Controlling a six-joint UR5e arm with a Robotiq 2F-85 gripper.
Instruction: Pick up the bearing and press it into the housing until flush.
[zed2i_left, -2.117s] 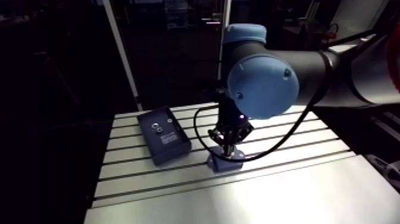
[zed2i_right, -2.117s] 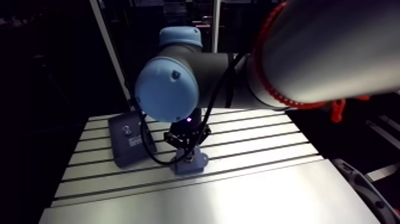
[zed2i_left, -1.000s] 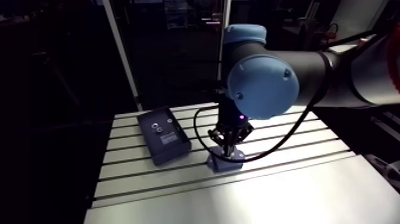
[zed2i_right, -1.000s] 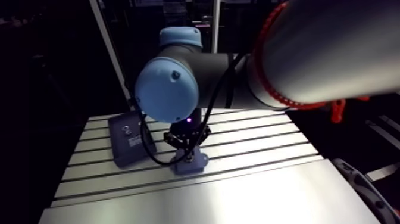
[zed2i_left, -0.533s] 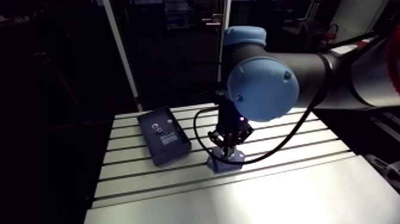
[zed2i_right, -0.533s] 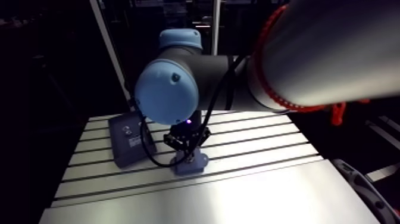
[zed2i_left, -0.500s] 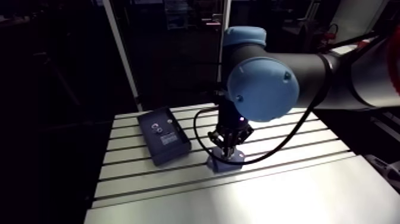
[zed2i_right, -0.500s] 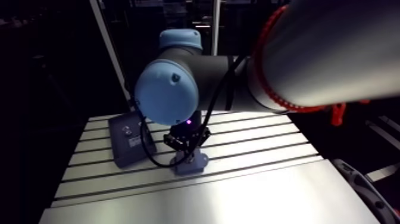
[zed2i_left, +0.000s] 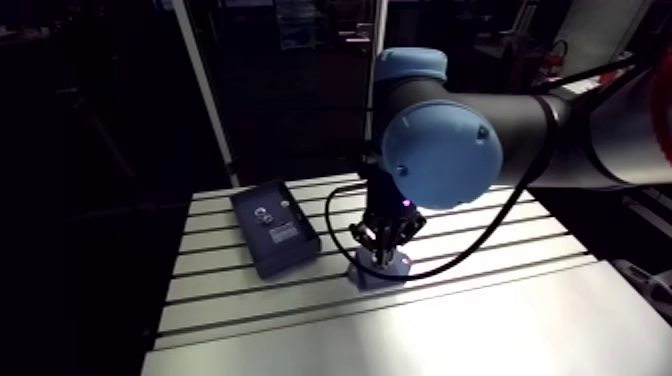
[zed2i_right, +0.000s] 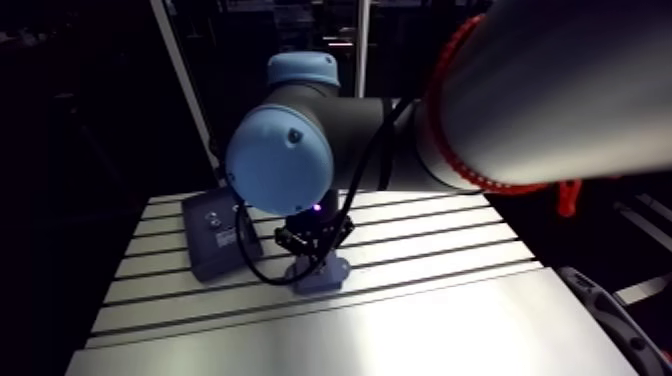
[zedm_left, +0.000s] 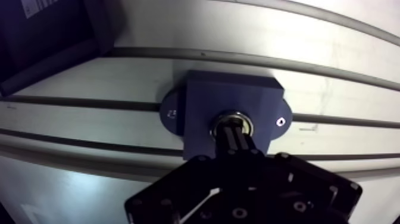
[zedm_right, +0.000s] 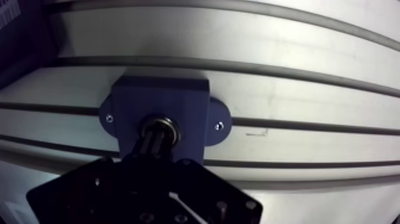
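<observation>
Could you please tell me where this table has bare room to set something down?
Widest free patch: the plain front of the table, between the housing and the near edge. The slotted strip beside the housing, away from the dark box, is bare too. Crowded: between box and housing, where the end effector stands.

Pretty standard UR look here: the arm (zed2i_left: 530, 125) has matte dark-grey joint housings, and the big round light-blue cap (zed2i_left: 442, 152) has a tiny dark dot near its rim. Fat pale-grey upper link (zed2i_right: 560, 90). Small violet light (zed2i_left: 405, 203) glowing at the wrist. The gripper (zedm_left: 234, 127) is matte black and boxy, with small screws (zedm_left: 239, 212) and slim dark fingers (zedm_left: 228, 142).
</observation>
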